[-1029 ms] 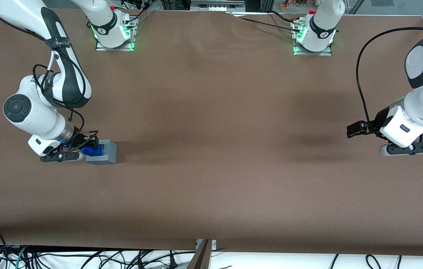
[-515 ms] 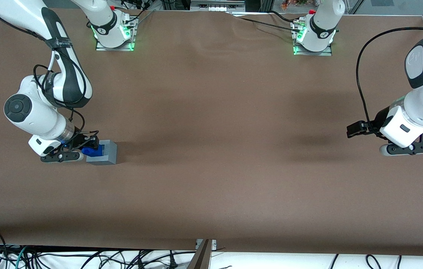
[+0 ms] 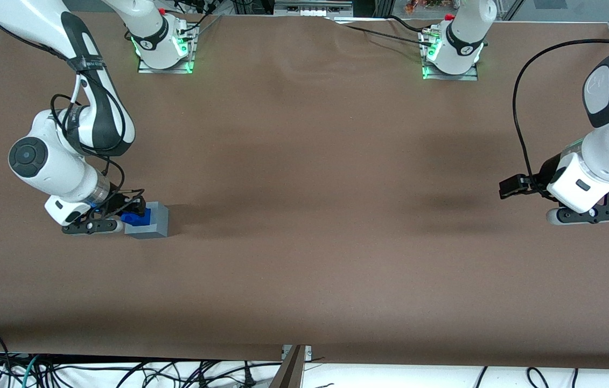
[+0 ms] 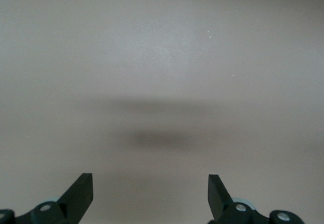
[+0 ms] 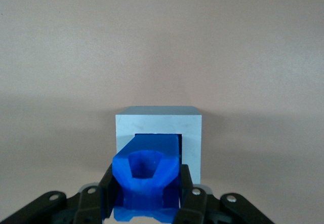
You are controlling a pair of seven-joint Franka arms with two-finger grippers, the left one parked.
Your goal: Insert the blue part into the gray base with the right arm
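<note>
- While the brown surface (image 3: 304, 215) is carrying just one gray base (image 3: 149, 222) and one blue part (image 3: 135, 217), both are sitting toward the working arm's end.
- One right arm (image 3: 62, 167) is reaching down, its pincer (image 3: 121, 213) clenching the blue part from both sides.
- Seen from the front, the blue part is overlapping the base's top edge, and the wrist is hiding much of the pincer.
- Only the right wrist view is showing the base (image 5: 159, 127) with its square recess and the blue part (image 5: 146, 176) leaning into it, partly entered; the part's lower end is showing between the fingers (image 5: 188, 193).
</note>
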